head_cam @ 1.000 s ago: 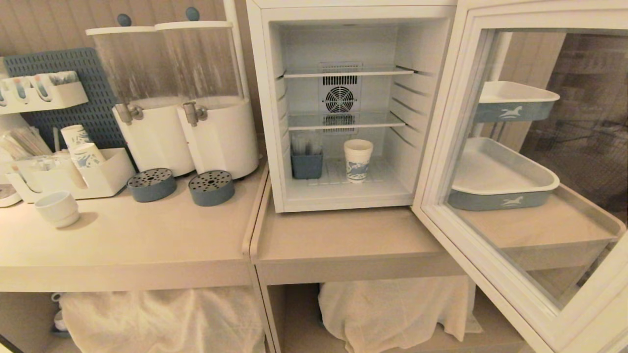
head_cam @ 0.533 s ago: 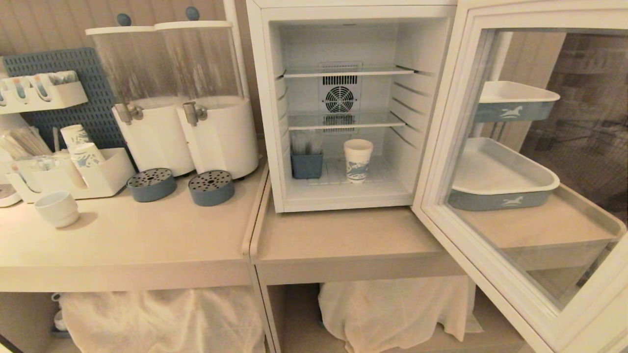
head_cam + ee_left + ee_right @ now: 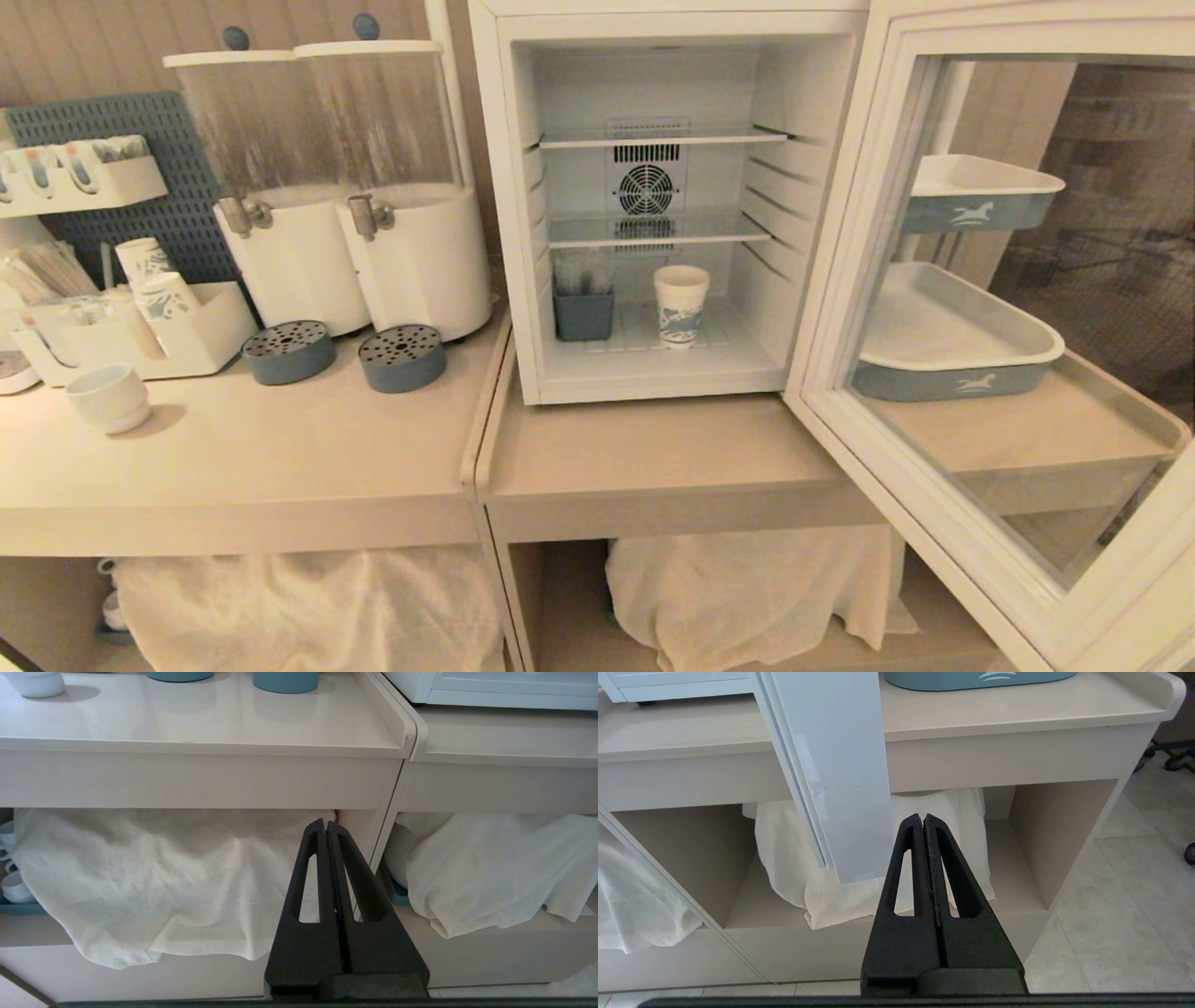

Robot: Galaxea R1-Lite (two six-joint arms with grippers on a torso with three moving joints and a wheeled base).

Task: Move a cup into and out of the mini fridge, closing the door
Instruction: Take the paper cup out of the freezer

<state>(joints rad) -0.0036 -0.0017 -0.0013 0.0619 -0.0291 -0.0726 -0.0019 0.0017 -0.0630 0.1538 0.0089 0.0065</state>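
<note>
The tall white cup (image 3: 681,304) with a blue pattern stands upright on the floor of the white mini fridge (image 3: 500,187), near its middle. The glass door (image 3: 840,280) hangs wide open to the right; its edge (image 3: 840,788) shows in the right wrist view. Neither arm appears in the head view. My left gripper (image 3: 325,823) is shut and empty, low in front of the counter's lower shelf. My right gripper (image 3: 922,817) is also shut and empty, below the counter under the open door.
A small blue bin (image 3: 583,313) sits in the fridge left of the cup. On the left counter stand two drink dispensers (image 3: 345,187), two blue drip trays (image 3: 401,357), a cup organiser (image 3: 140,322) and a plain white cup (image 3: 109,397). Stacked trays (image 3: 952,355) sit behind the door. White cloths (image 3: 140,882) cover the lower shelves.
</note>
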